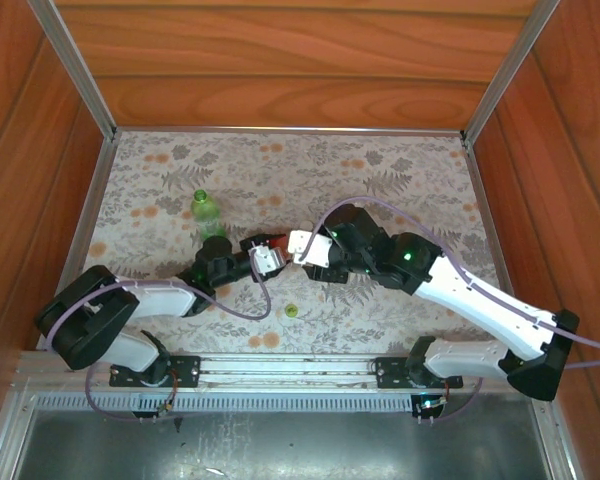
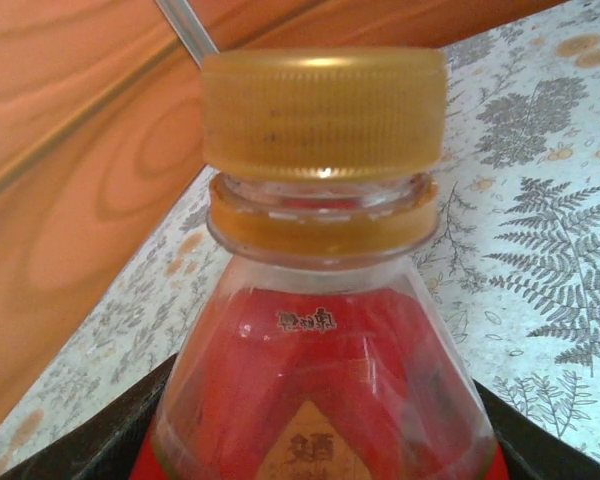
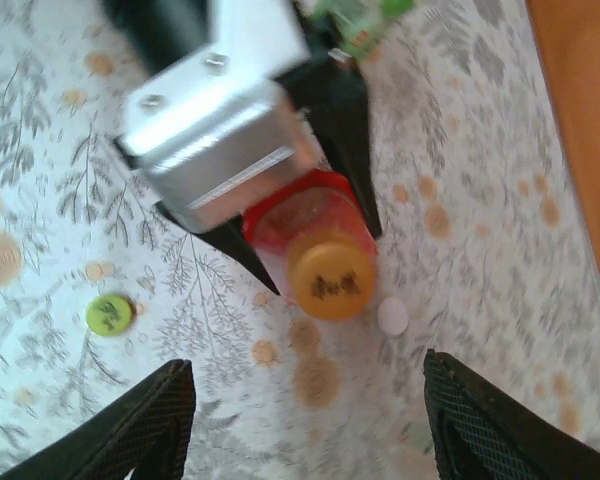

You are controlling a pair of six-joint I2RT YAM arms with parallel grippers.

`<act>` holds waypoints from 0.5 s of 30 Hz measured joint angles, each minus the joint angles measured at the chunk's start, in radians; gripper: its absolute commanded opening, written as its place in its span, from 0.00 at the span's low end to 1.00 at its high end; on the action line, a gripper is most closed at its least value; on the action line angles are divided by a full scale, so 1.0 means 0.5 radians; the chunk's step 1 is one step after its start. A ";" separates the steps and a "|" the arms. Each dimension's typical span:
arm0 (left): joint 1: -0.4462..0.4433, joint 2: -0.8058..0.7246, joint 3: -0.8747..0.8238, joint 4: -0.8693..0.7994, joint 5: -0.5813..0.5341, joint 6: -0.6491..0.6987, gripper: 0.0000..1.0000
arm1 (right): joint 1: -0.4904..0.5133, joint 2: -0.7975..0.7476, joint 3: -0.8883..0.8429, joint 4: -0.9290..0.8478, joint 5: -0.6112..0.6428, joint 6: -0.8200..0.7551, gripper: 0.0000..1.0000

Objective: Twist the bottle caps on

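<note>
Orange cap (image 2: 323, 115) seated on red bottle (image 2: 325, 380) neck, likely not fully tight. Left gripper (image 1: 270, 255) clenched round the bottle, mid-table. Right gripper (image 3: 305, 360) released, fingers spread wide of cap. Close squarely on ribbed rim; twist level, no tilt.

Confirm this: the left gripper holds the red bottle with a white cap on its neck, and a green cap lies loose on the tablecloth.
One point is wrong: the red bottle wears an orange cap, not a white one, as the left wrist view shows. The left gripper does hold it, and the green cap lies loose on the tablecloth.
</note>
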State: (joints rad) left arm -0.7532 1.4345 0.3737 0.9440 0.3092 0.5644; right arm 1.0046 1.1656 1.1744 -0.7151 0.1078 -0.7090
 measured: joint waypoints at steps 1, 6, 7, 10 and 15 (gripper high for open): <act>-0.002 0.015 0.009 0.002 -0.002 0.008 0.59 | -0.010 0.018 0.019 -0.016 -0.029 -0.091 0.64; -0.007 0.059 0.034 0.000 -0.018 0.073 0.59 | -0.053 0.175 0.156 -0.086 -0.127 -0.456 0.57; -0.010 0.058 0.034 -0.003 -0.029 0.082 0.59 | -0.063 0.204 0.169 -0.095 -0.139 -0.504 0.55; -0.013 0.053 0.034 -0.011 -0.048 0.086 0.59 | -0.105 0.281 0.183 -0.122 -0.172 -0.605 0.51; -0.014 0.053 0.034 -0.011 -0.045 0.084 0.59 | -0.173 0.349 0.183 -0.146 -0.219 -0.674 0.44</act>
State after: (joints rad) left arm -0.7601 1.4609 0.3904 0.9382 0.2867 0.6064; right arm 0.9180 1.3403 1.2659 -0.7879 -0.0017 -1.0458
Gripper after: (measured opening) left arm 0.591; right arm 0.453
